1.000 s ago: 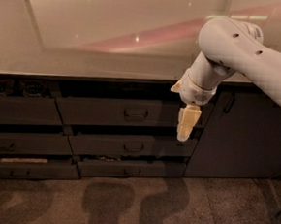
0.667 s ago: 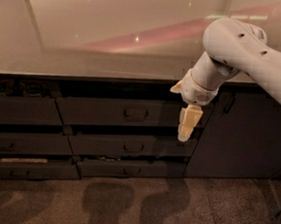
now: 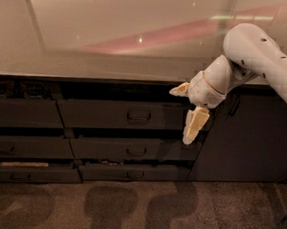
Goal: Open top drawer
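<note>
No txt, labels, brands or nos. can be read anywhere tbh. Nothing legible is seen on the gripper (image 3: 190, 115), which is held in front of the top drawer (image 3: 118, 115) by its right end, and nothing is seen on the drawer front either.
</note>
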Tool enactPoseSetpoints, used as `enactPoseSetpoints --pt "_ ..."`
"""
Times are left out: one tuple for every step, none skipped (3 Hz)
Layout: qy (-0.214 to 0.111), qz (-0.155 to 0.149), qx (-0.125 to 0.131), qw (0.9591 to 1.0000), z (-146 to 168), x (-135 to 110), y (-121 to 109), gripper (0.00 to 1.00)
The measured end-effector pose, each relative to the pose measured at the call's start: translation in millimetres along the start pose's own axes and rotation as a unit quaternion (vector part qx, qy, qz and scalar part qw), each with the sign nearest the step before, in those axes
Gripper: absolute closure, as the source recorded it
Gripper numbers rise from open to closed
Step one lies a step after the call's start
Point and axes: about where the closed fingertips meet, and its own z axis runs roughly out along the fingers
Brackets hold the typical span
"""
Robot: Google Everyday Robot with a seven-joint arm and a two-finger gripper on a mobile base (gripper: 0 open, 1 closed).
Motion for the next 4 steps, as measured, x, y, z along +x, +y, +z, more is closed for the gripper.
enactPoseSetpoints --pt "0.0 0.0 0.0 1.0 0.0 0.0 0.0 0.0" --pt "0.032 -0.024 0.027 0.9988 5.1 -0.9 2.5 0.0" --pt "0.05 -0.056 0.054 0.9957 10.4 -0.3 5.4 0.0" --pt "0.05 -0.056 0.054 0.9957 10.4 -0.3 5.4 0.0"
